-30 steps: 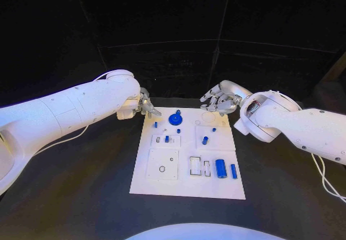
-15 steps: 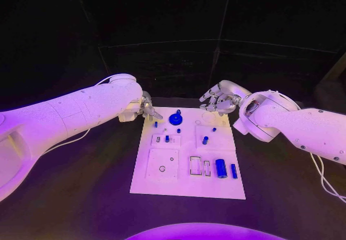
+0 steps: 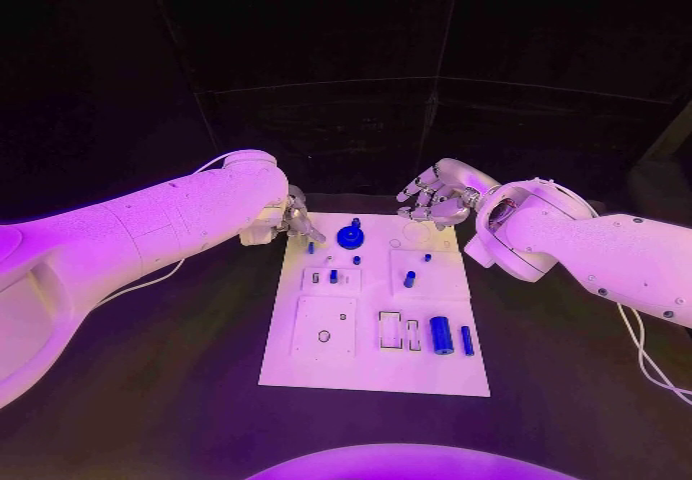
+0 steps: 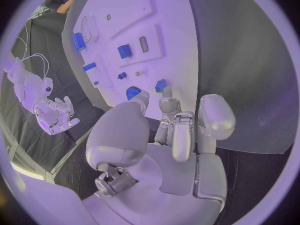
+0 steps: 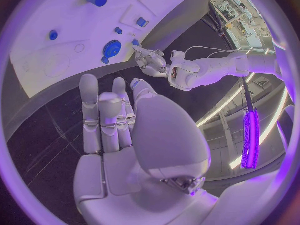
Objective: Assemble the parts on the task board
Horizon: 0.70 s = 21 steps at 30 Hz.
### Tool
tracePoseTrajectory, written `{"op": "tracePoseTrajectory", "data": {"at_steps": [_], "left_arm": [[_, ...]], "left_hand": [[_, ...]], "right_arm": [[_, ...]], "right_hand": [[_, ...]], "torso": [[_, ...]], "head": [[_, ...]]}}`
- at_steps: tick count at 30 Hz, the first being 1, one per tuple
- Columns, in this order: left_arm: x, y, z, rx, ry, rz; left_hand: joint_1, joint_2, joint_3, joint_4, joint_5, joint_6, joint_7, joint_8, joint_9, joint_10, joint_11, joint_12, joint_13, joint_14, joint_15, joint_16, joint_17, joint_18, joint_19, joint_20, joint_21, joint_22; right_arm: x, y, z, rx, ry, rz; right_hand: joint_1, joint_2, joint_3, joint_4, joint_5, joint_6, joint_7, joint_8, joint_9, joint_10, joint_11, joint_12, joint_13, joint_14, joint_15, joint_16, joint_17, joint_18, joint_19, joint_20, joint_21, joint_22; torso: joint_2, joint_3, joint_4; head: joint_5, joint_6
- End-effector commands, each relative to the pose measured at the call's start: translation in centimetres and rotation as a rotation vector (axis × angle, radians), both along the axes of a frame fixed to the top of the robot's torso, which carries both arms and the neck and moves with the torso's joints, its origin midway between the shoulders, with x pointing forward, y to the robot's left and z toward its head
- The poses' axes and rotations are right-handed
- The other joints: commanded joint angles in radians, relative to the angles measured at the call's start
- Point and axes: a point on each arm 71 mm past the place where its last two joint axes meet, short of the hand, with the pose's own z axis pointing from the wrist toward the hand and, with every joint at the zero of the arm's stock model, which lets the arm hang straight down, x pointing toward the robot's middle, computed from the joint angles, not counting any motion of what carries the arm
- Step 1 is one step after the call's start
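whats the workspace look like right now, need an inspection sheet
surface: black table, task board lying flat in the middle.
job's things: small blue parts on the board, among them a round blue part near the far edge and a blue cylinder lying near the right side.
clutter: nothing seen.
hands: left hand at the board's far left corner, right hand above the far right corner; neither holds a part.
cables: a white cable along the right arm.
surroundings: dark backdrop.
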Motion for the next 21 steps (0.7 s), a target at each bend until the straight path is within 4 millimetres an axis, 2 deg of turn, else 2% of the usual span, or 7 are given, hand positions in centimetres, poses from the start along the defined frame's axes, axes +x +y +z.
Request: {"op": "tracePoseTrajectory", "data": {"at_steps": [1, 13, 21], "left_arm": [[0.01, -0.27, -0.02, -0.009, 0.009, -0.027], [0.09, -0.42, -0.26, -0.001, 0.023, -0.031], [0.15, -0.42, -0.38, 0.009, 0.031, -0.027]], "left_hand": [[0.012, 0.001, -0.006, 0.000, -0.002, 0.006, -0.002, -0.001, -0.002, 0.006, -0.001, 0.002, 0.000, 0.104, 0.004, 0.004, 0.257, 0.010, 0.009, 0.000, 0.006, 0.001], [0.040, 0.011, -0.013, -0.012, -0.002, 0.007, -0.002, -0.001, -0.006, 0.003, -0.001, 0.002, -0.002, 0.105, 0.004, 0.005, 0.259, 0.010, 0.009, 0.000, 0.006, 0.001], [0.069, 0.026, -0.012, -0.028, -0.002, 0.011, -0.002, -0.001, -0.009, 0.004, -0.001, 0.003, -0.001, 0.105, 0.004, 0.006, 0.260, 0.009, 0.010, 0.000, 0.007, 0.004]], "right_arm": [[0.01, 0.13, 0.14, 0.004, -0.006, 0.006], [0.01, 0.22, 0.14, 0.005, -0.006, 0.008], [0.02, 0.26, 0.13, 0.005, -0.006, 0.009]], "right_hand": [[-0.008, -0.002, 0.001, 0.005, 0.007, 0.009, 0.000, 0.000, -0.001, -0.004, 0.002, -0.006, -0.002, -0.002, 0.002, -0.004, -0.001, 0.016, -0.005, 0.000, -0.006, -0.001], [-0.008, -0.002, 0.001, 0.005, 0.007, 0.009, 0.000, 0.000, -0.001, -0.004, 0.002, -0.006, -0.002, -0.002, 0.002, -0.004, -0.001, 0.016, -0.005, 0.000, -0.006, -0.001], [-0.008, -0.002, 0.001, 0.005, 0.007, 0.009, 0.000, 0.000, -0.001, -0.004, 0.002, -0.006, -0.002, -0.002, 0.002, -0.004, -0.001, 0.016, -0.005, 0.000, -0.006, -0.001]], "torso": [[0.000, 0.0000, -0.0002], [0.000, -0.0001, 0.0005], [0.000, -0.0003, 0.0007]], "head": [[0.002, 0.000], [0.001, -0.003], [0.001, -0.004]]}}
